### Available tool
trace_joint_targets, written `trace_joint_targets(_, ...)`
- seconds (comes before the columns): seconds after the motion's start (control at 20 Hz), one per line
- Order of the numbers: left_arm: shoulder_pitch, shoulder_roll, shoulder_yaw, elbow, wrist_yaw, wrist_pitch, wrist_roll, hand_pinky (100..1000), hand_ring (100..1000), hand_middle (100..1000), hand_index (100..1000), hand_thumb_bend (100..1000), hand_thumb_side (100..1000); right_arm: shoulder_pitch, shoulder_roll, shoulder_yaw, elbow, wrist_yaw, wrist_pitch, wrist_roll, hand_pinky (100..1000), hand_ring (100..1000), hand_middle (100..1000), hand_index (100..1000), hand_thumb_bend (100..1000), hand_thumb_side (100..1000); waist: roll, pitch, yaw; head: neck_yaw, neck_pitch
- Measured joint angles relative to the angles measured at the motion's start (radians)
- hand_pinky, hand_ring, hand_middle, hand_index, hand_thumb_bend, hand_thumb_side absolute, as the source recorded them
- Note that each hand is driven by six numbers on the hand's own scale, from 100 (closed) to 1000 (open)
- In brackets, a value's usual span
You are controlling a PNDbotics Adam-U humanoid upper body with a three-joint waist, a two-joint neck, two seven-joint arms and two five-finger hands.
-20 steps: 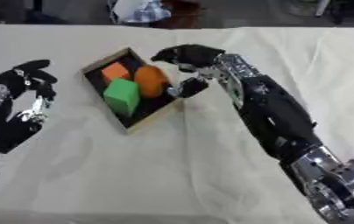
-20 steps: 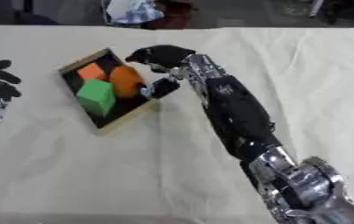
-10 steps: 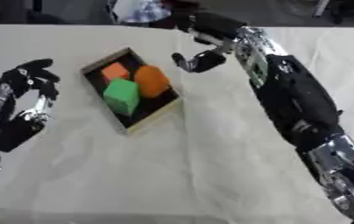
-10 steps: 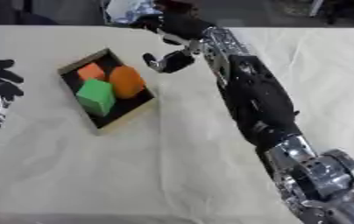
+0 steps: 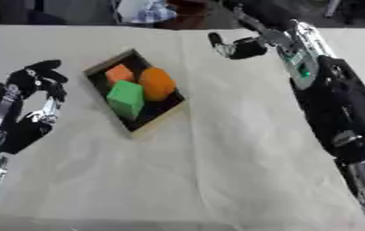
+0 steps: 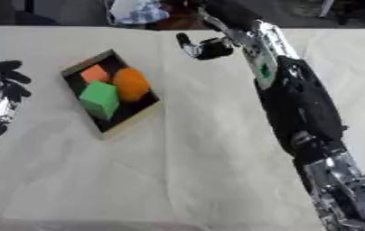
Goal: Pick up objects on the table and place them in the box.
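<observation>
Right hand (image 5: 245, 45) hangs over the far part of the table (image 5: 217, 180), fingers relaxed and holding nothing; the left hand (image 5: 35, 85) rests open at the left, also without load. Inside the shallow box (image 5: 158, 118) with a pale wooden rim lie a green block (image 5: 126, 98), an orange ball (image 5: 157, 83) and a small orange block (image 5: 119, 73). They look light, rigid and smooth; the ball could roll, so I would take it from two opposite sides.
</observation>
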Motion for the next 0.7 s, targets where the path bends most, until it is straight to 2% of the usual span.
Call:
trace_joint_targets(0.25, -0.002, 0.032, 0.0, -0.004, -0.055, -0.027, -0.057, 790, 716, 757, 924, 100, 580, 0.104, -0.083, 0.017, -0.101, -0.082, -0.019, 0.026, 948, 1000, 990, 1000, 100, 232, 0.0, 0.0, -0.012, 0.008, 0.0)
trace_joint_targets(0.3, -0.004, 0.046, 0.0, -0.008, -0.07, -0.036, -0.071, 794, 739, 775, 941, 100, 585, 0.12, -0.101, 0.019, -0.122, -0.097, -0.02, 0.038, 944, 1000, 994, 1000, 100, 175, 0.0, 0.0, -0.014, 0.01, 0.0)
trace_joint_targets(0.4, -0.011, 0.078, 0.001, -0.017, -0.099, -0.051, -0.101, 797, 757, 787, 954, 100, 685, 0.149, -0.133, 0.02, -0.169, -0.128, -0.014, 0.066, 941, 1000, 995, 1000, 100, 156, 0.0, 0.0, -0.018, 0.013, 0.0)
trace_joint_targets(0.45, -0.015, 0.093, 0.004, -0.024, -0.115, -0.057, -0.117, 797, 757, 787, 954, 100, 685, 0.164, -0.147, 0.018, -0.192, -0.145, -0.007, 0.081, 941, 1000, 995, 1000, 100, 156, 0.0, 0.0, -0.019, 0.014, 0.0)
trace_joint_targets(0.5, -0.019, 0.106, 0.01, -0.031, -0.132, -0.061, -0.133, 795, 776, 801, 967, 100, 722, 0.176, -0.159, 0.017, -0.214, -0.161, 0.002, 0.097, 938, 1000, 995, 1000, 100, 163, 0.0, 0.0, -0.019, 0.014, 0.0)
trace_joint_targets(0.55, -0.022, 0.118, 0.019, -0.04, -0.147, -0.064, -0.146, 796, 781, 806, 969, 176, 722, 0.187, -0.167, 0.014, -0.235, -0.177, 0.011, 0.113, 937, 1000, 995, 1000, 100, 163, 0.0, -0.001, -0.019, 0.014, 0.0)
trace_joint_targets(0.6, -0.027, 0.13, 0.032, -0.052, -0.164, -0.064, -0.156, 797, 791, 820, 977, 311, 715, 0.197, -0.175, 0.01, -0.254, -0.194, 0.021, 0.13, 936, 1000, 995, 1000, 100, 158, 0.0, -0.001, -0.02, 0.014, 0.0)
trace_joint_targets(0.65, -0.031, 0.143, 0.047, -0.067, -0.181, -0.065, -0.161, 798, 794, 823, 978, 334, 718, 0.204, -0.181, 0.006, -0.271, -0.211, 0.031, 0.147, 936, 1000, 995, 1000, 100, 157, 0.0, -0.001, -0.02, 0.014, 0.0)
trace_joint_targets(0.7, -0.034, 0.155, 0.062, -0.084, -0.198, -0.064, -0.164, 809, 815, 856, 995, 458, 662, 0.209, -0.186, 0.002, -0.287, -0.227, 0.042, 0.164, 936, 1000, 995, 1000, 100, 155, 0.0, -0.001, -0.022, 0.013, 0.0)
